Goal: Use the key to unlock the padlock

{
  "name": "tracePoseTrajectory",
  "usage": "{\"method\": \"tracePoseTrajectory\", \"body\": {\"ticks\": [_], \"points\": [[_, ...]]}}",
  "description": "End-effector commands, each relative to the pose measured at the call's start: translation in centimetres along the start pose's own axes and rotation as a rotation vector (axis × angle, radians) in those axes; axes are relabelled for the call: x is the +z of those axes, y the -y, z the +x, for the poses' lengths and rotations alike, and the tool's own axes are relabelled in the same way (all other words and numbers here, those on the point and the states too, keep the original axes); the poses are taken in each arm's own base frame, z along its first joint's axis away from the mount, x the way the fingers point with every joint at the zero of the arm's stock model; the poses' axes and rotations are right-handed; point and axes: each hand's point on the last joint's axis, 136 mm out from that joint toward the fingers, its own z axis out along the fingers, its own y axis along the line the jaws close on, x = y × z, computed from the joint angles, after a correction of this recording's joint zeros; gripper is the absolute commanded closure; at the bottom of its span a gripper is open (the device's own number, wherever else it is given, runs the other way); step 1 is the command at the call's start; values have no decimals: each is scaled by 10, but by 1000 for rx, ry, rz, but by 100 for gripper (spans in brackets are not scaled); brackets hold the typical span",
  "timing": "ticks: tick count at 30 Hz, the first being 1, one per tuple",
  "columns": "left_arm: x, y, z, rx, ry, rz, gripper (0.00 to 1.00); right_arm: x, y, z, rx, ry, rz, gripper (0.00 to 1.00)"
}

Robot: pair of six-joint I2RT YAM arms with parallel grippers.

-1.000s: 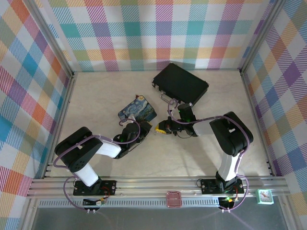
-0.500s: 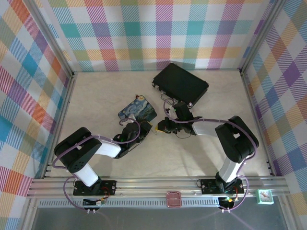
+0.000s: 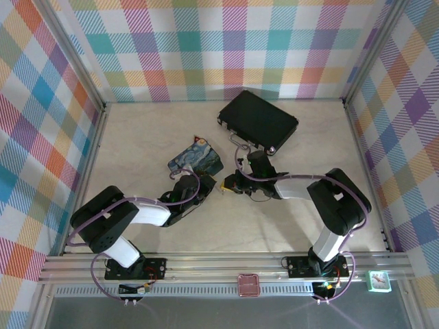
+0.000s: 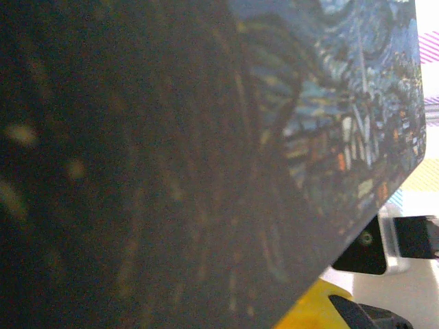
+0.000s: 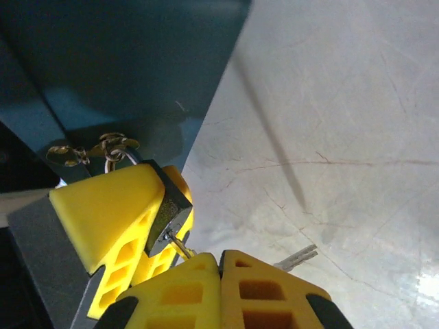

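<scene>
Tabletop [image 3: 137,147] of pale marble, plaid walls [image 3: 206,48]

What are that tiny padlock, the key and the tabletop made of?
The padlock looks like metal: a dark matte body with bare, shiny edges. The key is thin silvery metal that catches the light. The tabletop looks like pale marble, with fine veins and a soft sheen, though it could be a printed laminate.

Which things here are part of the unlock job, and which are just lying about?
Job:
- padlock
- key
- blue painted tin

Lying about:
- black briefcase
</scene>
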Motion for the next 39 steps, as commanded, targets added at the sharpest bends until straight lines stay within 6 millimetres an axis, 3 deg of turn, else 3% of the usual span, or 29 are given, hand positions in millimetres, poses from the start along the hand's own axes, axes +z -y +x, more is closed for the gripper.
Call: {"method": "tracePoseTrajectory", "body": {"ticks": [1,6,14,18,30,39], "points": [[-9,42,44,40,-207,140,100,2,-41,-39,192,137,-231,100],[-10,37,49,39,-208,144,100,8,-49,-42,366,102,-406,100],[-7,33,47,37,-183,172,100,-3,-51,-28,417,81,-428,100],[-2,42,47,13,-181,215,100,0,-53,-22,389,78,-408,100],[5,48,50,-31,-189,234,100,3,-91,-21,222,97,-430,100],[-1,45,39,-45,-172,215,100,3,-82,-16,128,113,-395,100]]}}
